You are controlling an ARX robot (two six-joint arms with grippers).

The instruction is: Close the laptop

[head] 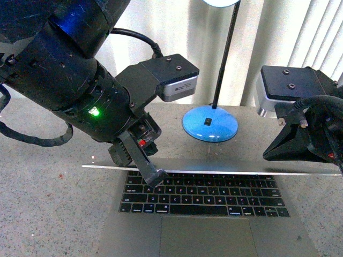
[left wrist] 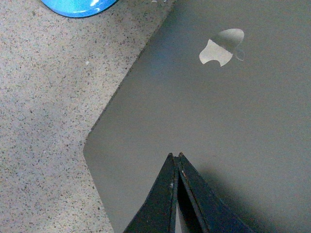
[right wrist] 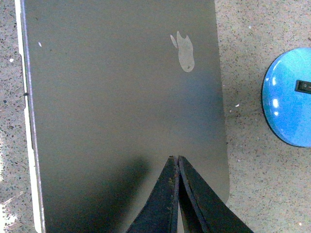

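The silver-grey laptop (head: 203, 235) lies at the front of the table, black keys and trackpad showing. Its lid (head: 225, 172) appears edge-on as a thin line above the keyboard, partly lowered. My left gripper (head: 157, 179) is shut, its tip at the lid's edge on the left. My right gripper (head: 266, 156) is shut just above the lid's edge on the right. The left wrist view shows the shut left gripper (left wrist: 176, 155) over the lid's back (left wrist: 218, 121) near a corner, below the apple logo (left wrist: 221, 48). The right wrist view shows the shut right gripper (right wrist: 175, 158) over the lid (right wrist: 121, 97), below the logo (right wrist: 183, 52).
A desk lamp with a round blue base (head: 210, 123) and a black stem stands just behind the laptop; the base also shows in the left wrist view (left wrist: 77, 6) and the right wrist view (right wrist: 289, 97). The table is speckled grey stone (head: 48, 203). White blinds hang behind.
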